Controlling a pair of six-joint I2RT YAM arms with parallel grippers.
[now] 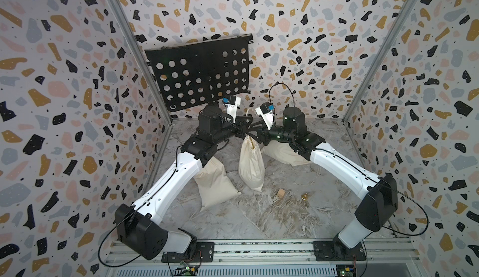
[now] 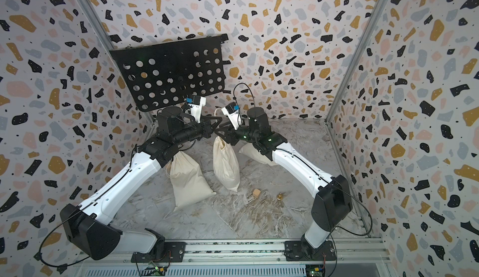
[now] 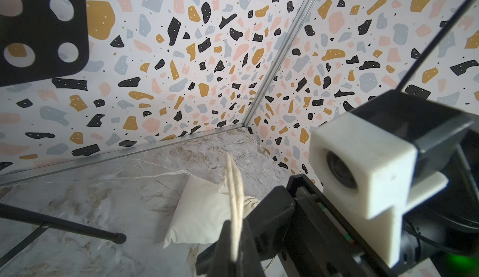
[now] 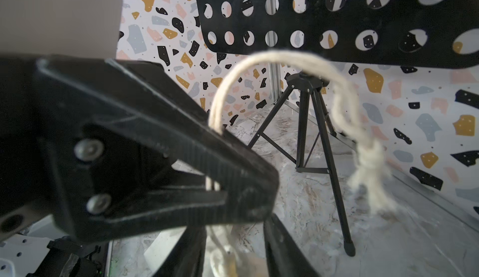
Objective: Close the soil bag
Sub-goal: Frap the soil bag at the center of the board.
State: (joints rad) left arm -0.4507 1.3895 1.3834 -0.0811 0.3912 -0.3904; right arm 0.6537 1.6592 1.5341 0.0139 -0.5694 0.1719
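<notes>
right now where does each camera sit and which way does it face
Top views: high over the robot's base, looking down and forward; left arm, right arm, middle bag, stand.
Left wrist: faces the back right corner; left hand shut on cord, right wrist camera.
Right wrist: faces the stand; own fingers, left hand ahead.
Both wrists share the cord.

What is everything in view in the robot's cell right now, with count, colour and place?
cloth bags: three, cream; one upright mid-table, one lying left of it, one lying right of it
drawstring: one, off-white, rising from the upright bag
wooden cube: one, tan, on the table in front of the upright bag
metal piece: one, brass, beside the cube
music stand: one, black, perforated, back left
table: one, grey marble
walls: three, terrazzo-patterned
left gripper: black, fingers shut on the drawstring
right gripper: black, fingers apart at the upright bag's neck
</notes>
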